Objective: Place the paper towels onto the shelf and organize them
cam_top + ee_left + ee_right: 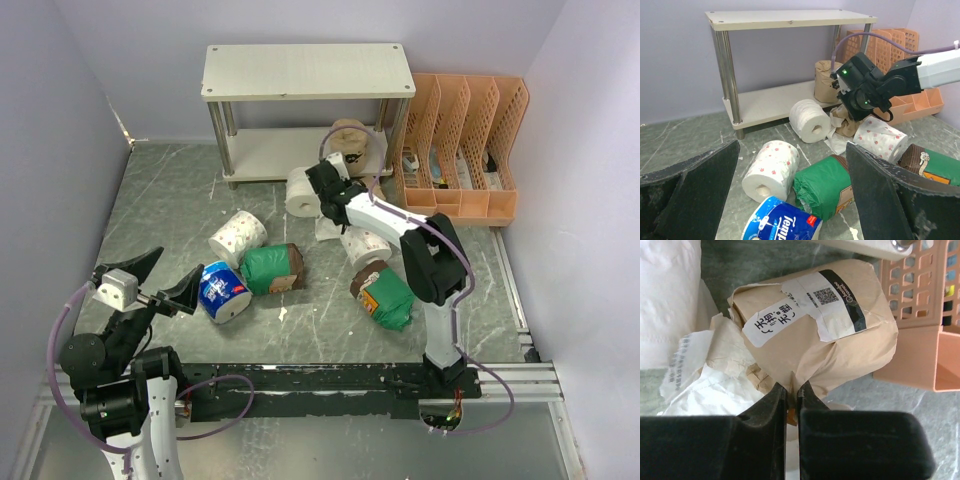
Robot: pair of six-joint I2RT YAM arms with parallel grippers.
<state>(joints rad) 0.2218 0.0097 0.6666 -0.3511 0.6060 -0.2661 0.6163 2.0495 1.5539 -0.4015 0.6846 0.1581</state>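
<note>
Right hand [791, 390]: jaws closed to a sliver, tips against the crumpled wrapper of a tan roll [830, 335]; whether a fold was pinched could not be told. That roll lay on the desk [160, 200], just beside the orange organizer [920, 350], with a torn white sheet [700, 385] and a plain white roll [300, 192] on its other side. A second tan roll [350, 140] stood on the lower board of the shelf [305, 70]. Further out on the desk lay two patterned rolls [238, 238], two green rolls [268, 270] and a blue-white roll [223, 292]. Left hand [160, 280]: wide apart, holding nothing, near the blue-white roll.
</note>
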